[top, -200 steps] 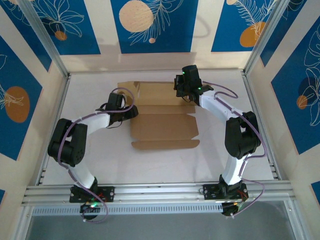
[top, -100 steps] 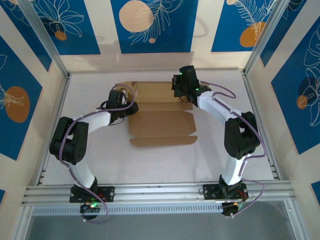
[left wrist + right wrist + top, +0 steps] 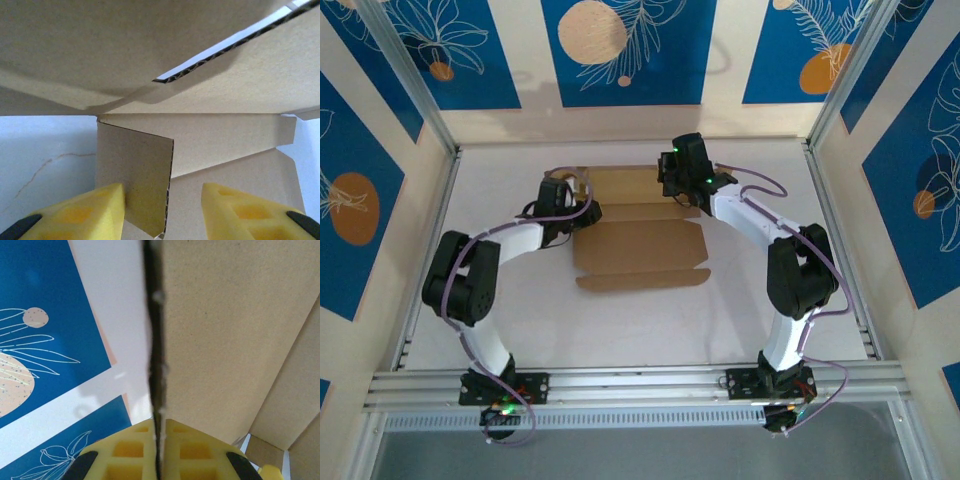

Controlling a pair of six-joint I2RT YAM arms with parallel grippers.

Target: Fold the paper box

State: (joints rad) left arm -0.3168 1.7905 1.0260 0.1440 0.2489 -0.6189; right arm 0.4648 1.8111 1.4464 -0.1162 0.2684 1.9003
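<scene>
- Box (image 3: 640,245) lies on the tabletop (image 3: 520,320) toward the back edge, about midway between the left and right edges.
- Left gripper (image 3: 584,212) sits at the box's left side, near its back-left corner.
- Left wrist view: the jaws stand apart. A small side flap (image 3: 135,182) stands upright between them, close against the left-hand pad (image 3: 85,212). Cannot tell if they touch. The other pad is clear of the flap.
- Right gripper (image 3: 668,182) is at the back-right part of the box.
- Right wrist view: the fingers are together, clamped on the cut edge of a panel (image 3: 225,340), seen edge-on. The panel stands up here, with the blue-and-white wall (image 3: 60,315) beyond it.
- Room: the box's back edge is near the tabletop's back edge. Open white surface runs along the left and right edges. The near half of the tabletop, between the box and the arm bases, is open.
- Look: plain brown cardboard with corrugated cut edges and creased panels.
- A narrow front flap (image 3: 642,280) with rounded ends lies flat on the side nearest the arms.
- In the left wrist view a panel hangs over the left gripper, with a slit (image 3: 220,50) in it showing white through.
</scene>
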